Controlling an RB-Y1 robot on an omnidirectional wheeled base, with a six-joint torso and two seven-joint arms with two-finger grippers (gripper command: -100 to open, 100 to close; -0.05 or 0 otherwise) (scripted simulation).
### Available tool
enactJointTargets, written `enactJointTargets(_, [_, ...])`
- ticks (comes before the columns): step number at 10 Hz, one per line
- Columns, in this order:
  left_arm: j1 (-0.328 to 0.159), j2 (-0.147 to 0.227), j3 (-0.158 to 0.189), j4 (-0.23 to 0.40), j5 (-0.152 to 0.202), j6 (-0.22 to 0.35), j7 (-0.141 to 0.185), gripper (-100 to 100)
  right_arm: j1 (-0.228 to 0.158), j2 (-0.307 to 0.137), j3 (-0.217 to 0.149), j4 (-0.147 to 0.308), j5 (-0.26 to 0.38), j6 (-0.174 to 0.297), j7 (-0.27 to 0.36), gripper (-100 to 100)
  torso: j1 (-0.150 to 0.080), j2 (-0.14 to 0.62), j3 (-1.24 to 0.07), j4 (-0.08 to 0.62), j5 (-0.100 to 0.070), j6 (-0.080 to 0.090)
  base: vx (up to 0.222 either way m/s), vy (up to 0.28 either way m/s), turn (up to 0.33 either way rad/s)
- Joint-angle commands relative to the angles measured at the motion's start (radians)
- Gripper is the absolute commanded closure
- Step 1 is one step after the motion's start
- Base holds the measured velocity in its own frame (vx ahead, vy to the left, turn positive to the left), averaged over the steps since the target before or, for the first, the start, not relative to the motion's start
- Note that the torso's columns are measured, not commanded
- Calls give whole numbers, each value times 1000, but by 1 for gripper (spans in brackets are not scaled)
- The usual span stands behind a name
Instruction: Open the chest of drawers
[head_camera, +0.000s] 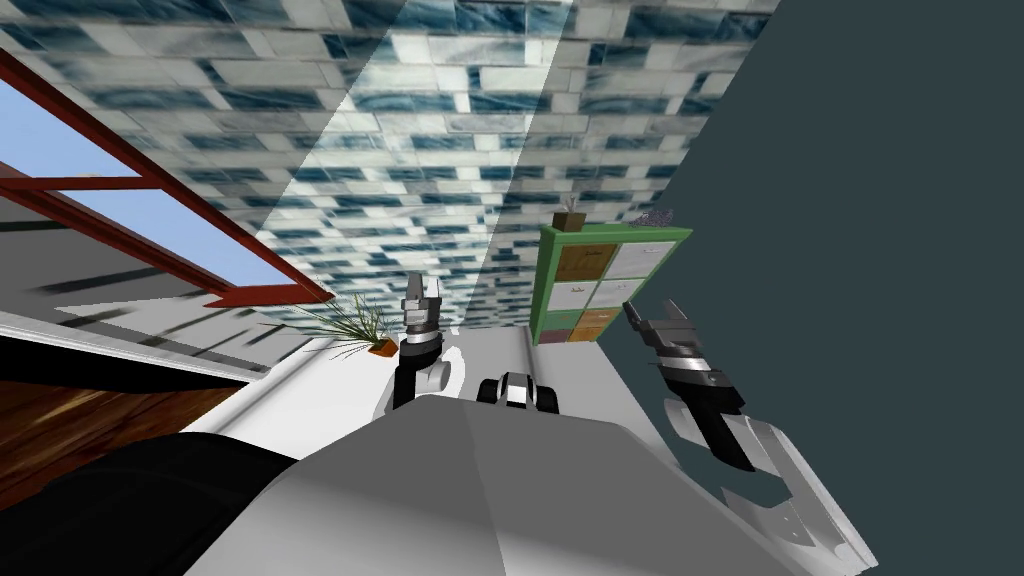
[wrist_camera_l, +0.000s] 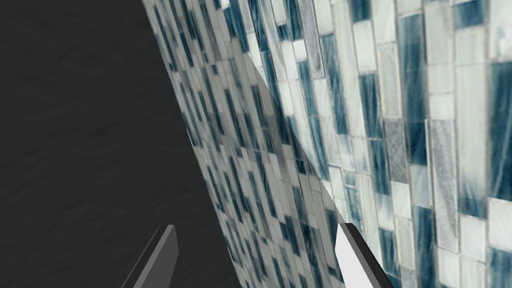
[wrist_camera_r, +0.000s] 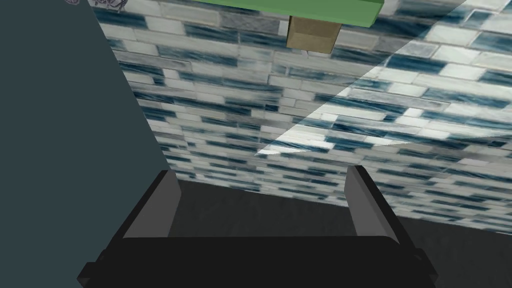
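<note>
The chest of drawers (head_camera: 610, 285) stands well ahead of me in the floor's far corner, where the tiled wall (head_camera: 420, 120) meets the dark teal wall (head_camera: 880, 200). Its drawers look shut. My right gripper (head_camera: 650, 306) points toward it with its fingers spread and empty, ready, I judge, to take a handle once I get close. My left gripper (head_camera: 423, 286), also spread and empty, hangs aside near the potted plant (head_camera: 362, 328), out of the way.
</note>
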Motion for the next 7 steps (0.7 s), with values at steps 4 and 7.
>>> enactJointTargets(4, [0, 0, 0, 0, 0, 0, 0, 0, -16, -40, -72, 52, 133, 51, 148, -100, 0, 0, 0, 0, 0, 0, 63, 43, 98])
enactJointTargets(7, [0, 0, 0, 0, 0, 0, 0, 0, -23, -64, -115, 85, 205, 77, 226, -100, 1, -1, -1, -1, 0, 1, 91, 43, 123])
